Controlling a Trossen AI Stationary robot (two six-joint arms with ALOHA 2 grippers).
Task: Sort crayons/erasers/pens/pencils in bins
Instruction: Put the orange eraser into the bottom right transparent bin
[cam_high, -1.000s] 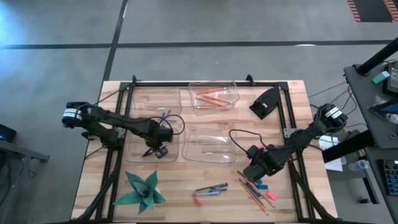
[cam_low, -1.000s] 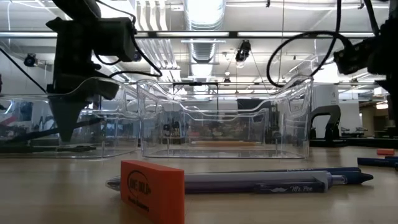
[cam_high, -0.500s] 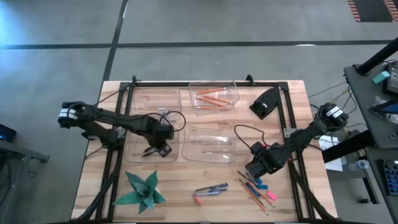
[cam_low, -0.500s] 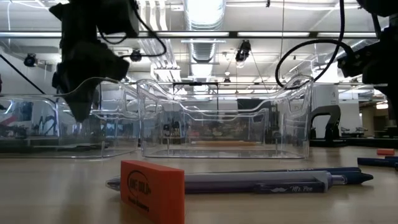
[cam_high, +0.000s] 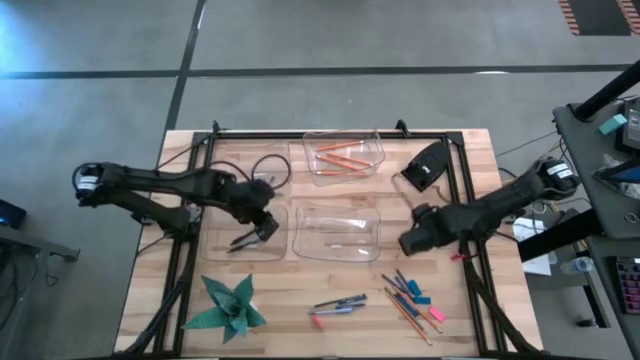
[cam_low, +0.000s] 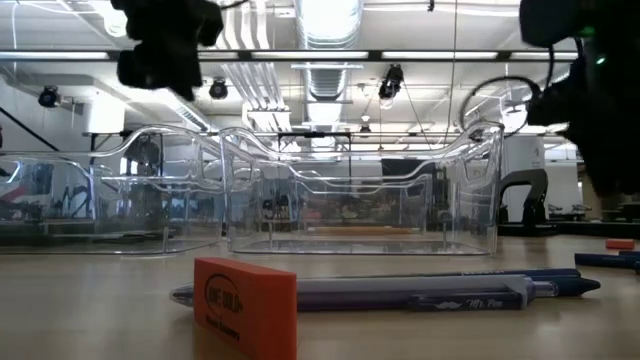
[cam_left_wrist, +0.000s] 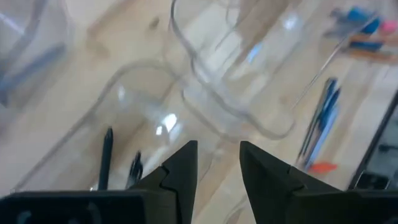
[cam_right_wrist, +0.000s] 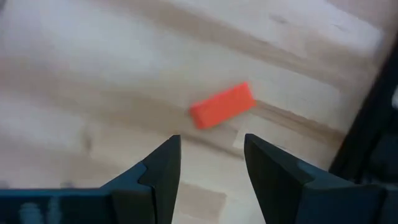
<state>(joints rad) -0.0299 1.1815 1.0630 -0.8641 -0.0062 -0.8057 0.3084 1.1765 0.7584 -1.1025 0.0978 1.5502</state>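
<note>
My left gripper (cam_high: 262, 229) hangs open and empty above the near-left bin (cam_high: 222, 247). In that bin lie black pens (cam_left_wrist: 106, 155). Orange pencils (cam_high: 340, 156) lie in the far middle bin (cam_high: 372, 142). My right gripper (cam_high: 410, 242) points down, open and empty, over bare table just right of the near middle bin (cam_high: 337, 232). An orange-red eraser (cam_right_wrist: 222, 106) lies flat on the wood beyond its fingers. Loose pens (cam_high: 340, 303), pencils (cam_high: 406, 311), blue crayons (cam_high: 408, 289) and pink erasers (cam_high: 436, 314) lie near the front edge.
A green folded-paper star (cam_high: 232, 305) sits at the near left. A black device (cam_high: 428, 165) stands at the far right. A fourth clear bin (cam_high: 245, 165) is at the far left. In the low view an orange eraser (cam_low: 245, 300) and a pen (cam_low: 420, 292) lie close to the camera.
My left gripper has risen out of the near-left bin and tipped more level; the pens stay lying in the bin. My right gripper has swung from the loose pencils toward the table's far edge, to beside the near middle bin, rolling its wrist.
</note>
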